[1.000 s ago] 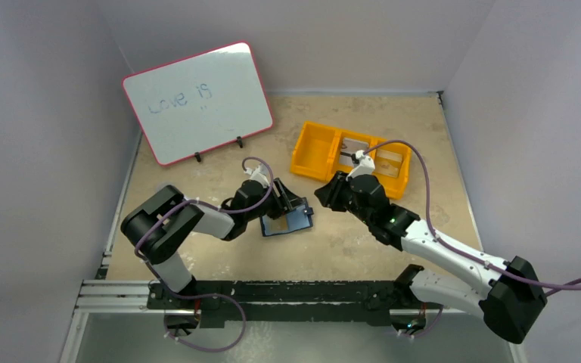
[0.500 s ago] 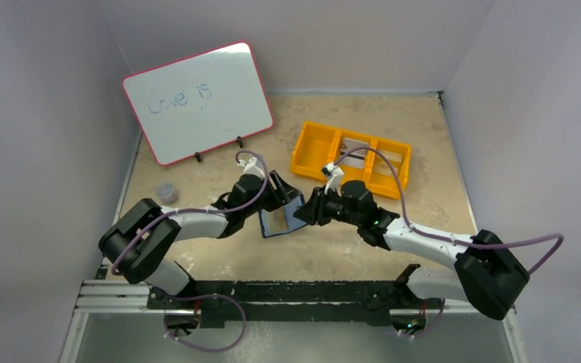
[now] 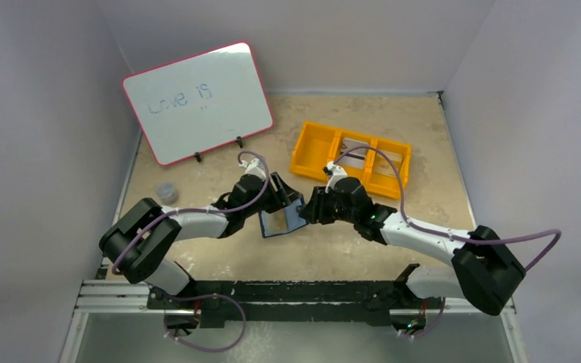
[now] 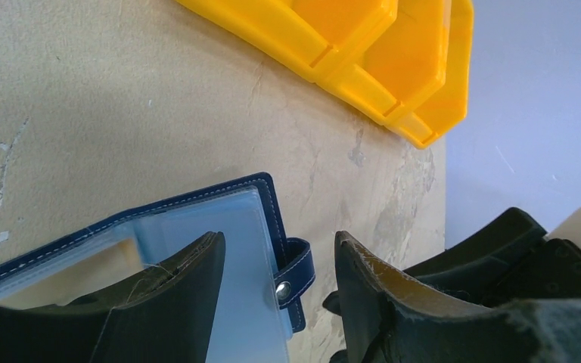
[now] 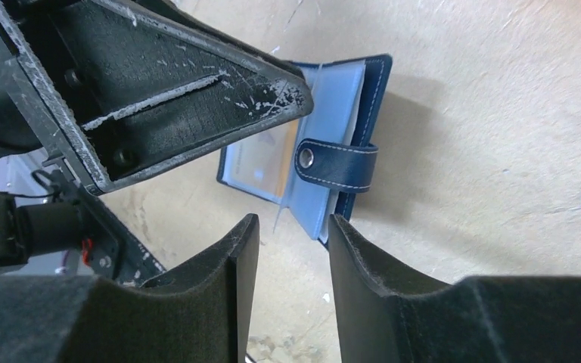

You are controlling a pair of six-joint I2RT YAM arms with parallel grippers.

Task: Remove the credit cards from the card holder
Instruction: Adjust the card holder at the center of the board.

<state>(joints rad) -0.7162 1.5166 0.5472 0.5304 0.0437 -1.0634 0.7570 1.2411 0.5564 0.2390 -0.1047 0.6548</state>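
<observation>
The navy card holder (image 3: pixel 280 221) lies open on the table between both arms, its snap tab (image 5: pixel 337 165) loose. A pale credit card (image 4: pixel 83 265) shows inside a see-through pocket (image 5: pixel 331 113). My left gripper (image 4: pixel 278 238) is open and straddles the holder's tab edge; one of its fingers (image 4: pixel 174 295) rests on the pockets, the other stands beyond the tab. My right gripper (image 5: pixel 293 221) is open, its tips just short of the pockets' free edge, nothing between them. Two more credit cards (image 3: pixel 355 149) lie in the orange tray.
The orange three-compartment tray (image 3: pixel 314 144) sits behind the right gripper. A whiteboard (image 3: pixel 197 102) stands at the back left, and a small clear cup (image 3: pixel 166 191) is beside the left arm. Walls close in on three sides.
My right gripper came from the orange tray down and left to the holder's tab side, and its jaws widened slightly. The left arm swung its elbow outward, uncovering the cup; its jaws kept their width.
</observation>
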